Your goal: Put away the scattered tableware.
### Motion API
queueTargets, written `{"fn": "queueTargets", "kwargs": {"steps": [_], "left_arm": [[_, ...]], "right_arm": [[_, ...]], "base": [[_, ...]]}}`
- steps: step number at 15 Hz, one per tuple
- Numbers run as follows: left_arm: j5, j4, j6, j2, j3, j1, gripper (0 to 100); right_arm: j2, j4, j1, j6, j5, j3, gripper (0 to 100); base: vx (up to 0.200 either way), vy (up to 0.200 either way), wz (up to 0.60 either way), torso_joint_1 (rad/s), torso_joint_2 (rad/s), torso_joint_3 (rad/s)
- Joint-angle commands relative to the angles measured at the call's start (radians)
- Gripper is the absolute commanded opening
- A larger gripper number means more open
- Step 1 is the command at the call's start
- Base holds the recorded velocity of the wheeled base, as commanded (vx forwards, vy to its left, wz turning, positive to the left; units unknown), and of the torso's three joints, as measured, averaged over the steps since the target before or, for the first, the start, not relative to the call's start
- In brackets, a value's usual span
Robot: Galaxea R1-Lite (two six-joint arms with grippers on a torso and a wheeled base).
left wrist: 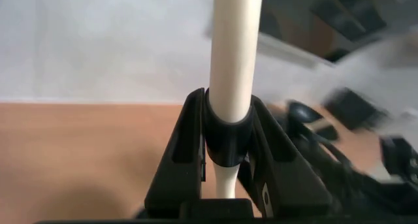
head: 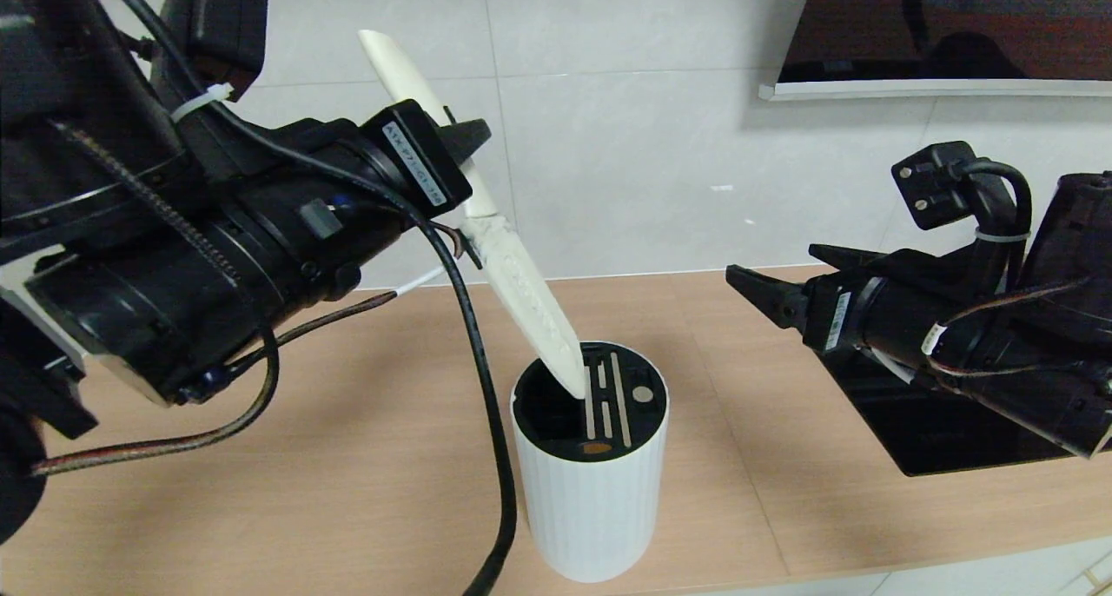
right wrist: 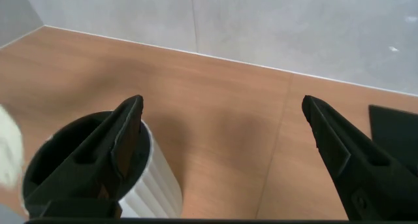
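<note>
My left gripper (head: 460, 175) is shut on the handle of a white knife (head: 521, 283), which slants down to the right. The blade tip sits at the top of a white ribbed cylindrical holder (head: 591, 492), in its large dark opening beside the narrow slots. In the left wrist view the handle (left wrist: 232, 48) rises between that gripper's (left wrist: 227, 110) black fingers. My right gripper (head: 769, 270) hangs open to the right of the holder, above the counter, with nothing in it. The right wrist view shows the same gripper (right wrist: 222, 103) spread wide, the holder (right wrist: 153, 185) just beyond one finger.
The holder stands on a wooden counter (head: 347, 457) near its front edge. A black cooktop (head: 938, 422) is set into the counter under my right arm. A tiled wall (head: 625, 144) backs the counter, with a dark range hood (head: 938, 31) at upper right.
</note>
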Motion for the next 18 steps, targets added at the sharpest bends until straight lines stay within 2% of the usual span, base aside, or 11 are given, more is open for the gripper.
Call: {"fn": "queueTargets", "kwargs": {"steps": [1,2,3,6,8,9,11,13,15,18], "left_arm": [[0.046,0.002,0.037,0.002,-0.011,-0.018,0],[0.062,0.002,0.045,0.004,-0.014,-0.020,0],[0.148,0.010,0.098,0.014,-0.022,-0.026,0],[0.247,0.013,0.183,0.034,-0.091,-0.035,0],[0.319,0.008,0.241,0.034,-0.114,-0.081,0],[0.367,0.008,0.264,0.042,-0.112,-0.125,0],[0.439,-0.006,0.285,0.082,-0.111,-0.191,0],[0.450,-0.035,0.296,0.100,-0.104,-0.208,0],[0.473,-0.081,0.336,0.114,-0.071,-0.236,0],[0.473,-0.124,0.364,0.133,-0.034,-0.247,0]], "right_arm": [[0.003,0.000,-0.002,-0.001,0.000,0.001,100],[0.001,0.000,-0.003,-0.001,0.000,0.001,100],[0.000,0.000,-0.014,-0.001,0.000,0.001,100],[0.004,0.000,-0.014,-0.001,0.000,0.002,100],[0.003,0.000,-0.016,-0.001,0.000,0.002,100],[0.004,0.000,-0.014,-0.001,0.000,0.004,100],[0.016,0.000,-0.014,-0.001,0.000,0.008,100],[0.021,-0.002,-0.014,-0.001,0.000,0.012,100],[0.021,0.000,-0.014,-0.001,0.000,0.013,100],[0.023,-0.002,-0.014,-0.001,0.000,0.013,100]], "base": [[0.000,0.000,0.00,0.000,0.00,0.000],[0.000,0.000,0.00,0.000,0.00,0.000],[0.000,0.000,0.00,0.000,0.00,0.000],[0.000,0.000,0.00,0.000,0.00,0.000],[0.000,0.000,0.00,0.000,0.00,0.000],[0.000,0.000,0.00,0.000,0.00,0.000],[0.000,0.000,0.00,0.000,0.00,0.000],[0.000,0.000,0.00,0.000,0.00,0.000],[0.000,0.000,0.00,0.000,0.00,0.000],[0.000,0.000,0.00,0.000,0.00,0.000]]}}
